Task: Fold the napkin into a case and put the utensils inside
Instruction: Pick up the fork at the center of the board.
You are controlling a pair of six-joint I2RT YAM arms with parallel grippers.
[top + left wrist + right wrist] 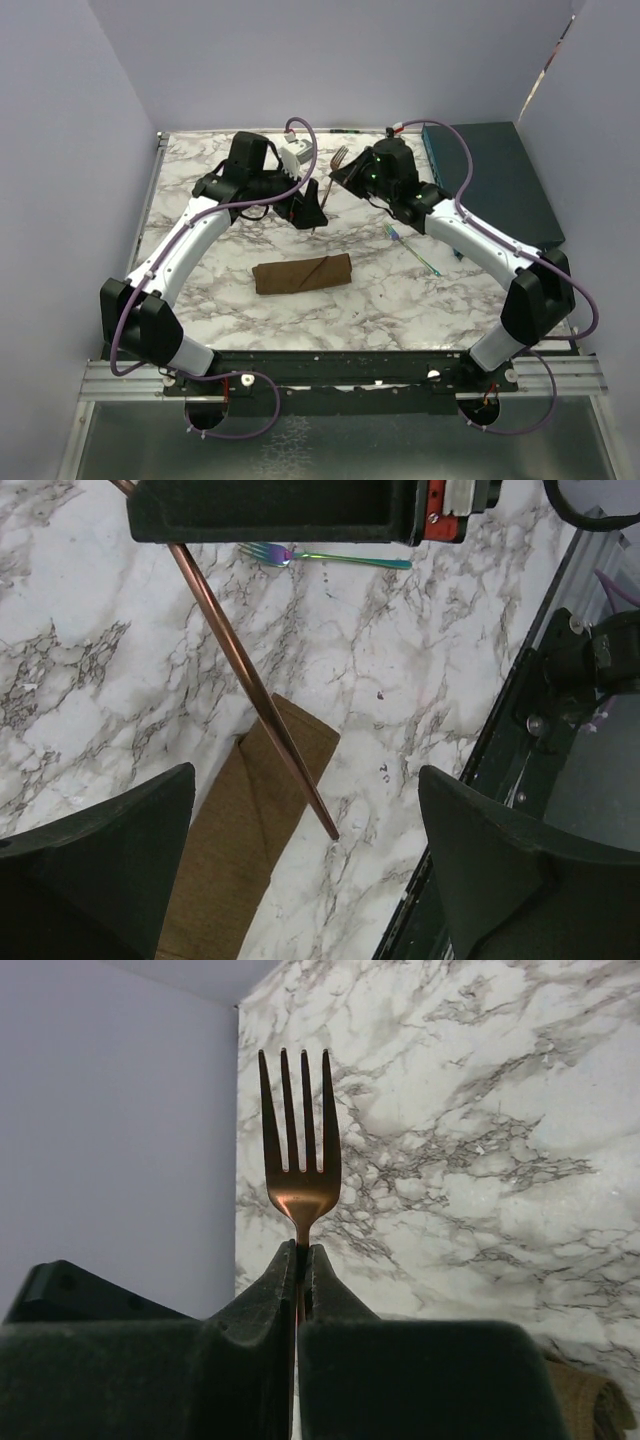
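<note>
Folded brown case (303, 273) lies flat on the marble table (400, 300), near side. Iridescent fork (412, 248) lies to its right. Beyond the case, left gripper (312, 215) is spread wide, grasping nothing. The copper fork (300, 1160) handle passes between its fingers, clear of both. Right gripper (302, 1250) is clenched on the copper fork's neck, tines up. Teal box (490, 180) sits far right.

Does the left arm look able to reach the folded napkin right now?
Probably yes: the left claw hangs open above the napkin, which lies uncovered. Only the fork, held by the right claw, slants across between them.
</note>
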